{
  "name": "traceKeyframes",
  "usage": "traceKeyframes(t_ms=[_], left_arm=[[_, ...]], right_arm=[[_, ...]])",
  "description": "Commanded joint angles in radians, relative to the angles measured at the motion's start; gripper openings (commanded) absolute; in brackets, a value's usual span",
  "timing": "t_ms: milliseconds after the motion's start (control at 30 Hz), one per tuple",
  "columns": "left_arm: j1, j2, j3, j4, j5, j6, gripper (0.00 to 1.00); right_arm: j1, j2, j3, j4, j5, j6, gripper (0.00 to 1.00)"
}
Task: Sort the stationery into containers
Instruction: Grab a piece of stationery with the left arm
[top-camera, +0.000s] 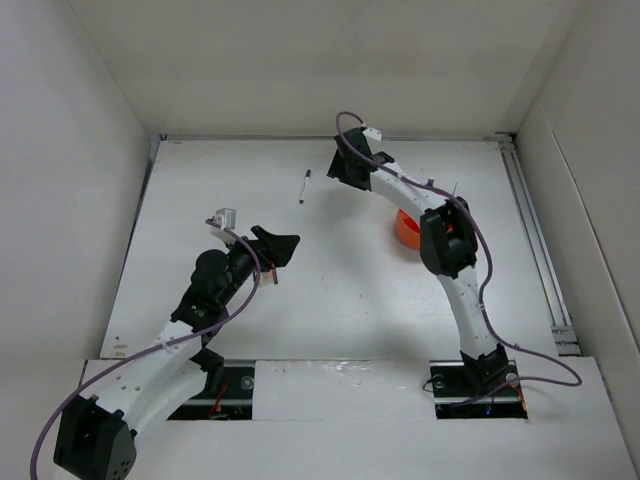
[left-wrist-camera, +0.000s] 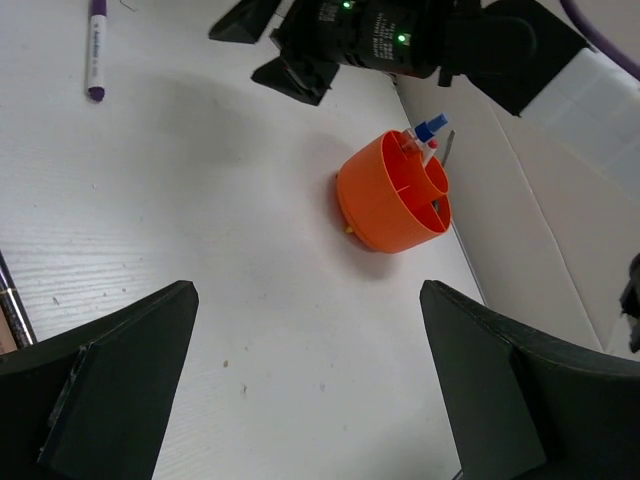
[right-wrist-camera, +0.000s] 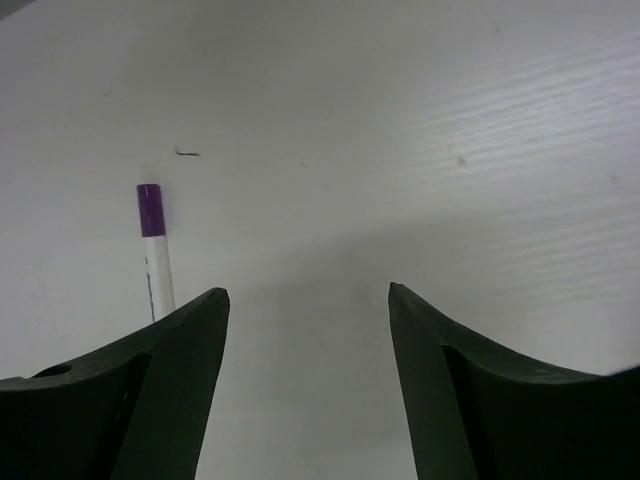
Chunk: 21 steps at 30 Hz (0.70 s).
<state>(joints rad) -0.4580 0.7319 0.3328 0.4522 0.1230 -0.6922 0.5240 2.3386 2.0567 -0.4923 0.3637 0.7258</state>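
The purple-capped pen is laid flat on the table, its long axis near-to-far, cap away from the arms' bases. The right gripper is lowered just beside it, jaws parted, nothing grasped (the left gripper likewise, facing the orange tub).

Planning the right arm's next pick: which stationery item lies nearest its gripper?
The purple-capped pen, lying flat beside the right gripper; the blue-capped bottle and red-tipped stick stand farther off in the orange tub.
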Motion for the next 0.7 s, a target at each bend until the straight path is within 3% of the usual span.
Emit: traceKeyframes(t_ms=[0,133,200,233,333,367,433,500,667], left_arm=[[-0.002,-0.014,0.02,0.046,0.003,0.013,0.93],[-0.002,-0.023,0.029,0.003,-0.083,0.032,0.87],[-0.002,-0.014,0.051,-0.03,-0.129,0.045,0.82],[-0.002,0.016,0.076,-0.068,-0.149,0.054,0.8],[-0.002,0.096,0.107,-0.079,-0.163,0.054,0.63],[-0.002,0.119,0.126,-0.079,-0.163,0.054,0.59],[-0.002,0.165,0.152,-0.079,-0.163,0.054,0.46],[-0.002,0.23,0.19,-0.079,-0.163,0.054,0.45],[-0.002,0.389,0.31,-0.135,-0.184,0.054,0.28]], right_arm=[[0.039,0.073,0.184,-0.051,-0.098,-0.011,0.72],[0.067,0.134,0.272,-0.026,-0.164,-0.011,0.76],[0.076,0.124,0.237,-0.016,-0.152,0.012,0.73],[0.076,0.098,0.199,-0.002,-0.152,0.038,0.52],[0.085,-0.087,-0.05,0.115,-0.134,0.064,0.08],[0.085,-0.148,-0.123,0.154,-0.134,0.073,0.0],[0.097,-0.328,-0.333,0.276,-0.123,0.073,0.0],[0.122,-0.431,-0.438,0.316,-0.089,0.084,0.0],[0.194,-0.66,-0.662,0.316,-0.058,0.084,0.0]])
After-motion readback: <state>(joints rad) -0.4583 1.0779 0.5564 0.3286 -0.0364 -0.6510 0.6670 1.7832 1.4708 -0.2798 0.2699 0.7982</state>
